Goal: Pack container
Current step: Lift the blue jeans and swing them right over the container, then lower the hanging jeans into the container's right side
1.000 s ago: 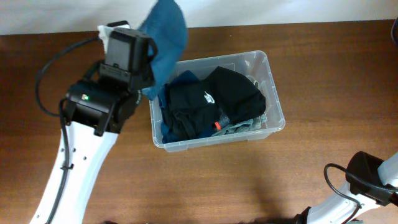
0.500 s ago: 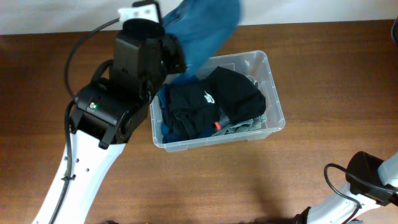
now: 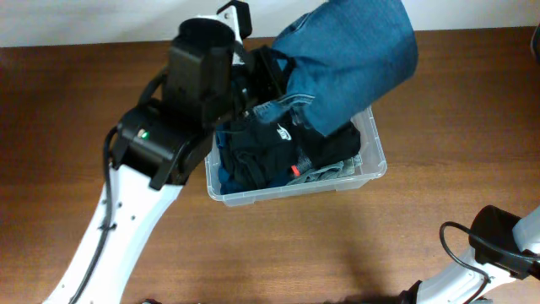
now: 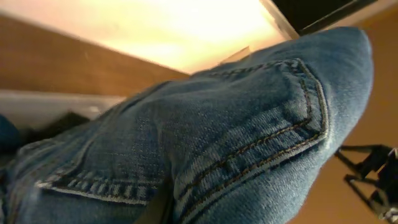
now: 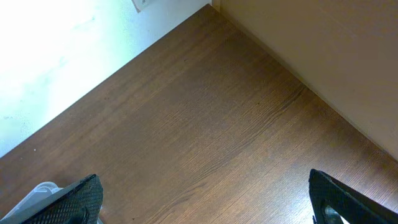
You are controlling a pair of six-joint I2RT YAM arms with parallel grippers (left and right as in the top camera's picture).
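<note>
The clear plastic container (image 3: 373, 173) stands at the table's middle, holding black clothes with a white logo (image 3: 278, 148) and a dark blue item (image 3: 226, 176). My left gripper (image 3: 272, 78) is shut on folded blue jeans (image 3: 350, 59) and holds them above the container's back half. In the left wrist view the jeans (image 4: 236, 143) fill about half the frame and hide the fingers. My right gripper (image 5: 205, 202) is open and empty over bare table; only its arm base (image 3: 506, 241) shows in the overhead view at the lower right.
The wooden table (image 3: 439, 110) surrounds the container. A pale wall runs along the table's far edge (image 3: 84, 21). A black cable (image 3: 456, 245) loops beside the right arm's base.
My left gripper has swung right with the blue jeans, from beside the container's left back corner to above it. The jeans now hang over the container. The right arm has not moved.
</note>
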